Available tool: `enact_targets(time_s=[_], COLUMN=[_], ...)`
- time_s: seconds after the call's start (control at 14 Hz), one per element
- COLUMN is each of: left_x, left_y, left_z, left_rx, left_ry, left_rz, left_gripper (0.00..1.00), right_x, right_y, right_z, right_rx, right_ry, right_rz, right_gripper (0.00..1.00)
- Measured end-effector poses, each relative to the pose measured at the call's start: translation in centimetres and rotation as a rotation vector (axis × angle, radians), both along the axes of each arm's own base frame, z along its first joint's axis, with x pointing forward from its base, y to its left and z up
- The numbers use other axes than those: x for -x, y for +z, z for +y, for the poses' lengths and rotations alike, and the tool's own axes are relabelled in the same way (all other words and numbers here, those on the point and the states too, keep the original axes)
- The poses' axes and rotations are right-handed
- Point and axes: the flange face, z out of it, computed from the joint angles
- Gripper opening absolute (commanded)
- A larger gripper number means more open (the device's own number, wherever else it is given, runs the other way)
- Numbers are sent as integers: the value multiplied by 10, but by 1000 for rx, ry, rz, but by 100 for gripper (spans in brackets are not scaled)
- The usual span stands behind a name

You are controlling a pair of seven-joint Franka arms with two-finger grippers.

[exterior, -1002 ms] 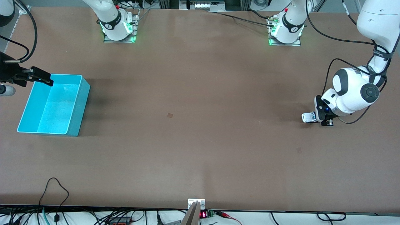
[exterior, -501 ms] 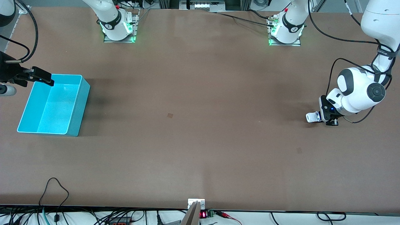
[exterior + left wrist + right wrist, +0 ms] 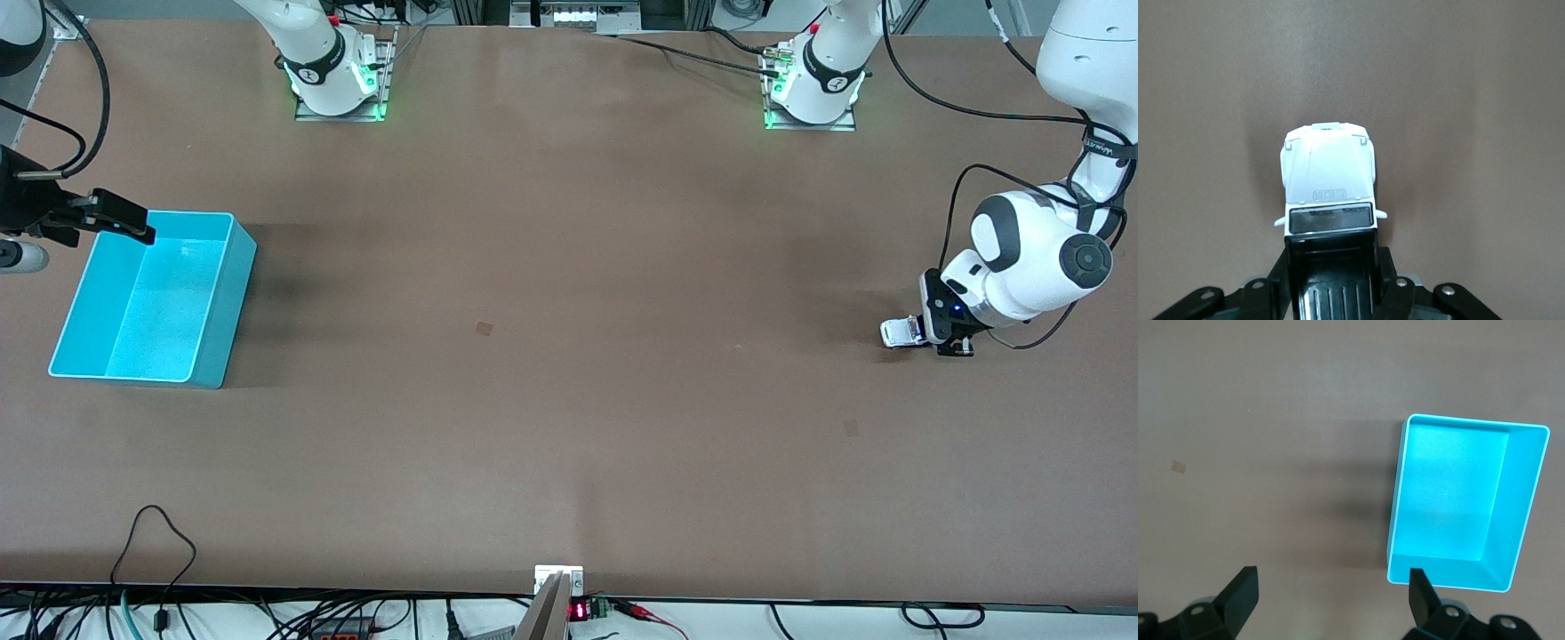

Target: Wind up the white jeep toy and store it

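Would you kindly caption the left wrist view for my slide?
Left end effector shut on the white jeep toy above the brown table.

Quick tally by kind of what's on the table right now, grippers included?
Toy cars: 1, the white jeep toy, gripped by the left gripper
Bins: 1, the turquoise bin, empty
Grippers: 2, the left shut on the jeep, the right gripper open over the bin's edge
Total: 4

Left arm reaches down to the table at its own end, its wrist bent low and the left gripper [image 3: 935, 336] clamped on the rear of the white jeep toy [image 3: 900, 332], fingers [image 3: 1395, 293] pressed against its sides. Right arm waits raised, with the right gripper [image 3: 1331, 593] spread wide, pointing downward.
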Motion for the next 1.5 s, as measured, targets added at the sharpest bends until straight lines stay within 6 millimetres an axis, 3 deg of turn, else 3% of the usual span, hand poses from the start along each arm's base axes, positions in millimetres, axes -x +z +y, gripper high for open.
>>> enact_targets(time_s=[0.72,1.5], left_x=[1,3], left_y=[0,0], left_z=[30,46], left_rx=[-28,-28], left_ry=[-33,-41], left_rz=[0,-3], left_gripper=[8,8], right_x=[0,0], right_y=[0,0], right_z=[1,0], right_rx=[-1,-1], right_ry=[1,0], right_rz=[2,3], right_gripper=[100,100])
